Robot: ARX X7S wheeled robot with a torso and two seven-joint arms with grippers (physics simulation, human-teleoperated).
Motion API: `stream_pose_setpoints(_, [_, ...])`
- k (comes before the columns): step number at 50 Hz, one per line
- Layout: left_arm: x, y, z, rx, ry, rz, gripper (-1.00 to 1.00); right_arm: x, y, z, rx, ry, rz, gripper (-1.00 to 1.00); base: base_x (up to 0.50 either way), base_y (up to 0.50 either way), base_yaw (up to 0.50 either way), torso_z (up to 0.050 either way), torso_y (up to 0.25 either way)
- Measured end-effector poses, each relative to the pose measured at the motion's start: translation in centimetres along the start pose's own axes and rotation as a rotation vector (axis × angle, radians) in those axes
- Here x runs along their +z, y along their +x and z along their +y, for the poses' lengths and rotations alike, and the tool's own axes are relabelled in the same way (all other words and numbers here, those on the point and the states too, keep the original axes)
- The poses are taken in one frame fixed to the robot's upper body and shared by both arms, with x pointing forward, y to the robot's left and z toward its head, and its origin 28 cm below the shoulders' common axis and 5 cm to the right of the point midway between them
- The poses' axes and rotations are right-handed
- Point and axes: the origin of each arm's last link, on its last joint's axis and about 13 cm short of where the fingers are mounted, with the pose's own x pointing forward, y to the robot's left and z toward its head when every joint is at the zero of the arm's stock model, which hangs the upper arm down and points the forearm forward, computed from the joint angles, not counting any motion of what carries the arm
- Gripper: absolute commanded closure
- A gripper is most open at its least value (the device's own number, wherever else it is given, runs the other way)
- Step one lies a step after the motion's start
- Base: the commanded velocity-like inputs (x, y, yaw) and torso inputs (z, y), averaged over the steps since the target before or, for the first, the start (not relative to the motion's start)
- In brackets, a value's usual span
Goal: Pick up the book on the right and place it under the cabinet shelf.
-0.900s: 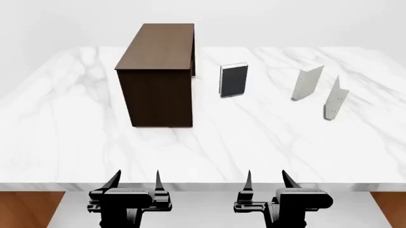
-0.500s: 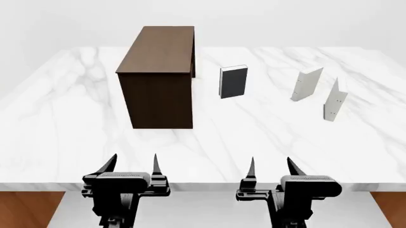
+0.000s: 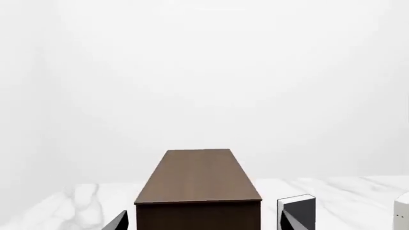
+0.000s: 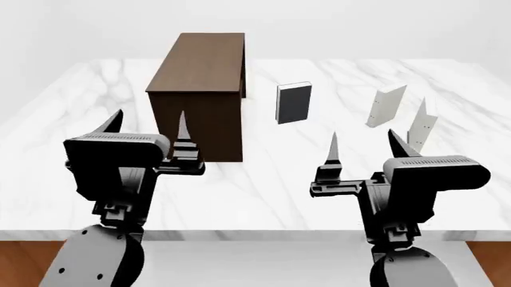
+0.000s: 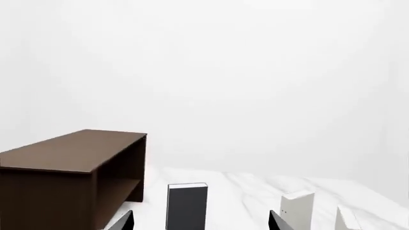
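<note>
- The head view looks forward and down from above over the white marble table (image 4: 264,179), taking in its whole width
- The left wrist view sits low, facing level along the large dark brown wooden cabinet (image 3: 198,184), end-on and near
- The right wrist view, likewise low and level, sees that cabinet (image 5: 70,167) obliquely
- All three share the cabinet and the upright black-covered book (image 4: 293,103)
</note>
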Motion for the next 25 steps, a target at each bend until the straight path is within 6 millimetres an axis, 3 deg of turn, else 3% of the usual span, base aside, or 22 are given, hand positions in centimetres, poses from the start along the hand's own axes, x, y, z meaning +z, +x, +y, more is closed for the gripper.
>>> stream_pose_setpoints(9, [2.8,1.2,0.2,-0.002,0.020,-0.058,-1.00,2.9,1.3,-0.5,-0.005,-0.019,-0.067,-1.00,0.00,0.00,0.00,0.000,0.000])
stream_pose_setpoints(25, [5.6,1.7,0.6,-0.001,0.053,-0.117,-1.00,6.6,2.1,-1.2,-0.020,-0.034,-0.152,-1.00,0.00,0.00,0.00,0.000,0.000])
